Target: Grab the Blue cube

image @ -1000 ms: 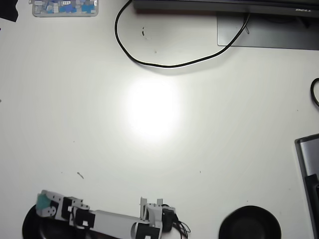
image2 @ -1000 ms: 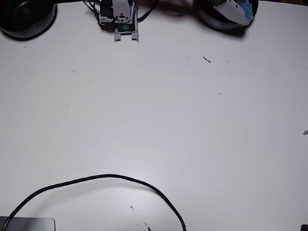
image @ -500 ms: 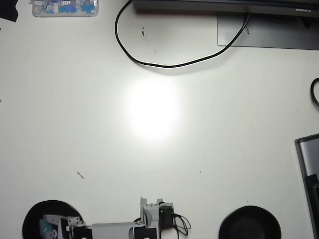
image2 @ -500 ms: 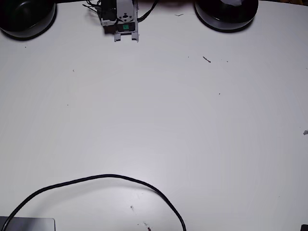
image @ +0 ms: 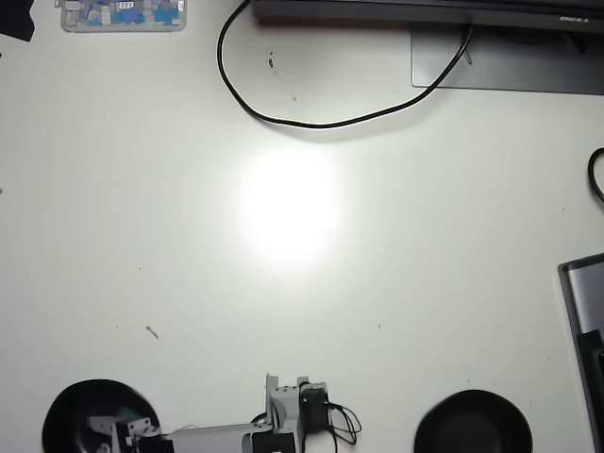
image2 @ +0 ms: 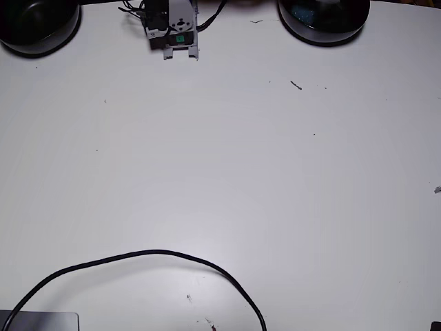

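Although the task named a blue cube, no loose blue cube was visible on the white table in either view. The blue items were small pieces inside a clear plastic box at the top-left corner of the overhead view and something bluish inside the bowl at the top right of the fixed view; whether one was the cube could not be determined.

The grey and black arm sat folded at the bottom edge of the overhead view, between two black round bowls. Its gripper appeared to lie over the left bowl. In the fixed view only the arm's base showed. Whether the jaws were released or clenched could not be told, and nothing was seen held.

If the cube was in the box, it lay well apart from the gripper, straight across the table toward the far edge. A black cable looped to the right of that line.
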